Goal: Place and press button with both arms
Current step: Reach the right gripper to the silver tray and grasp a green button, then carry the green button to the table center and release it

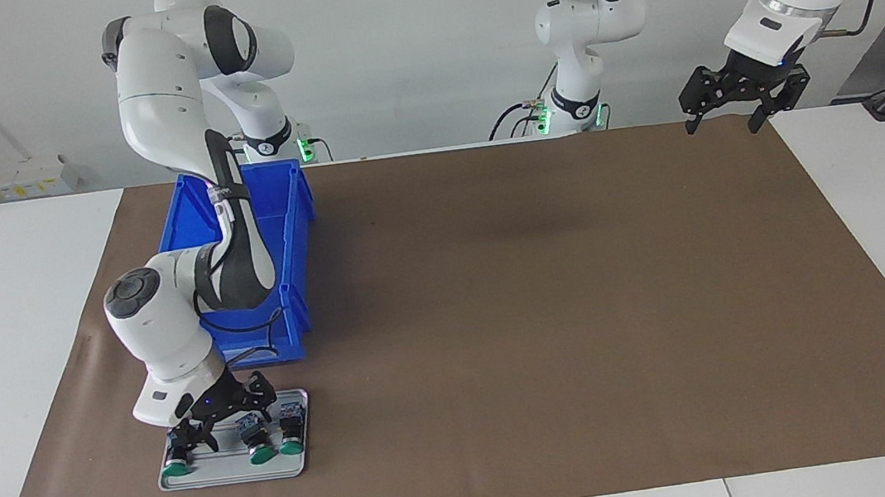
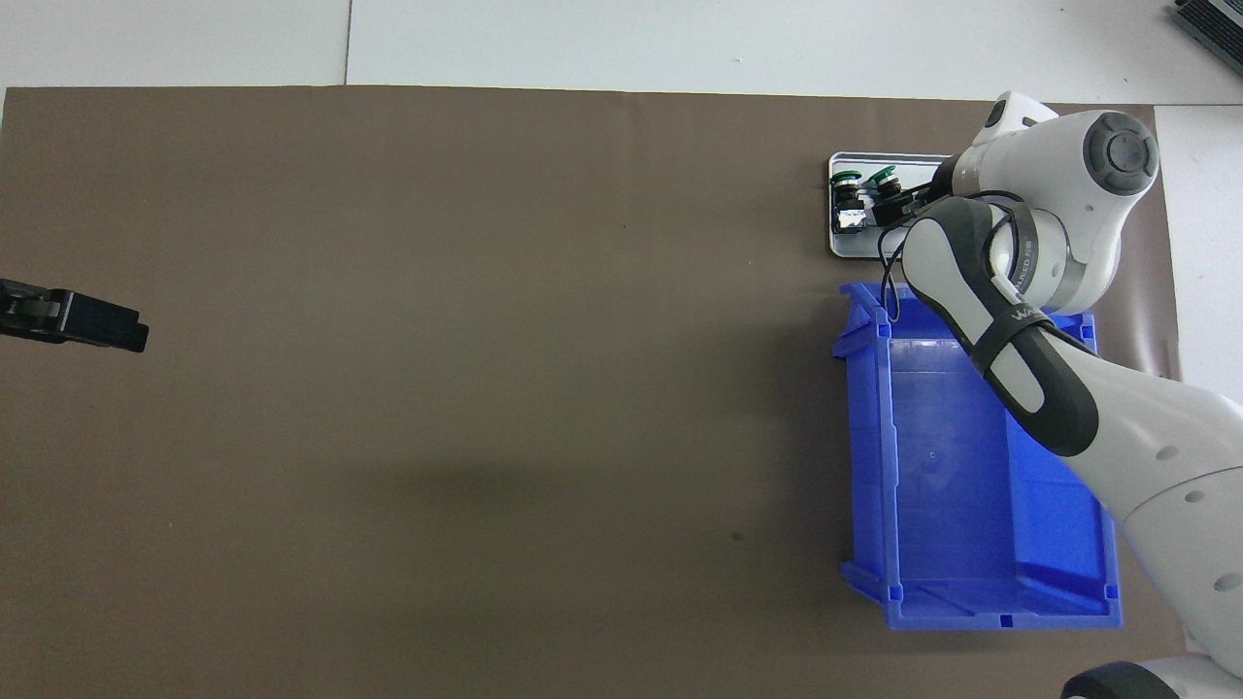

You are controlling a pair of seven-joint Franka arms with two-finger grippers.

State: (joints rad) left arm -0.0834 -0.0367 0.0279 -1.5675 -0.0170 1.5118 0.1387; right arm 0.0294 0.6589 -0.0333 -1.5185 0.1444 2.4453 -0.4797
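Three green-capped buttons lie on their sides in a small silver tray [image 1: 300, 458], which sits on the brown mat farther from the robots than the blue bin. My right gripper [image 1: 196, 437] is down in the tray, open, its fingers on either side of the black body of the middle button [image 1: 177, 470]. The other two buttons [image 1: 262, 454] [image 1: 292, 446] lie beside it untouched. In the overhead view the right arm hides one end of the tray [image 2: 855, 248], and only two buttons [image 2: 847, 180] [image 2: 884, 177] show. My left gripper [image 1: 734, 103] [image 2: 97, 325] waits, raised and open, holding nothing.
A blue plastic bin [image 1: 285, 216] [image 2: 971, 485] stands on the brown mat [image 1: 541, 312] between the tray and the right arm's base, and the right arm reaches over it. White tabletop borders the mat at both ends.
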